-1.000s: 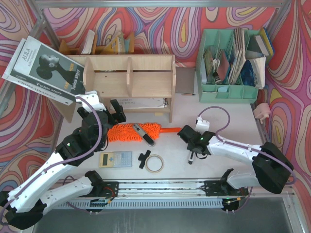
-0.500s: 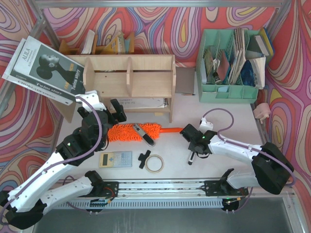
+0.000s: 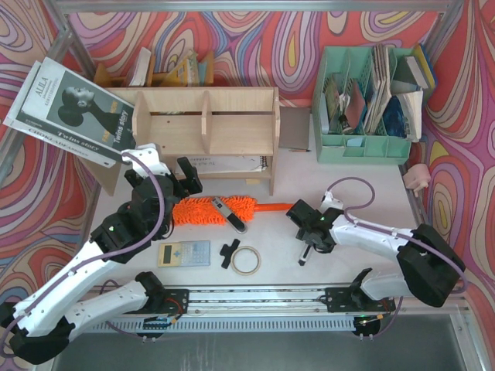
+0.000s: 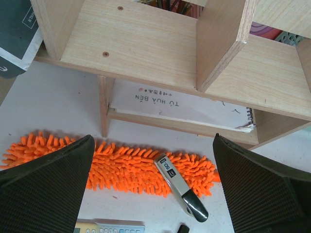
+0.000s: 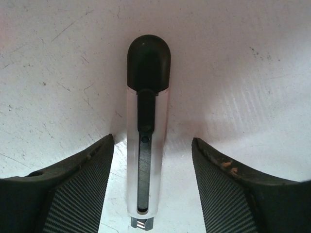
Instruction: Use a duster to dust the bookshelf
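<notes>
The light plywood bookshelf [image 3: 205, 120] [image 4: 146, 43] stands at the back left on side legs. In front of it the fluffy orange duster [image 3: 203, 211] [image 4: 121, 167] lies flat on the table, its smooth handle [image 3: 272, 206] pointing right. A silver and black cutter [image 3: 230, 215] [image 4: 181, 184] lies across the fluff. My left gripper [image 3: 166, 182] [image 4: 153, 145] hovers wide open over the duster, holding nothing. My right gripper [image 3: 312, 241] [image 5: 151, 141] is open, right of the handle, straddling a white black-capped cutter [image 3: 306, 252] [image 5: 146, 145] without touching it.
A mint green file organizer [image 3: 363, 100] stands back right. A calculator [image 3: 184, 253], a black clip [image 3: 230, 251] and a tape roll [image 3: 246, 261] lie near the front. A book [image 3: 73, 108] leans at the left; a spiral notebook [image 3: 228, 164] [image 4: 184, 104] lies under the shelf.
The right gripper's jaws have spread apart, releasing the white cutter onto the table, and the wrist has shifted slightly. The left arm and the duster have not moved.
</notes>
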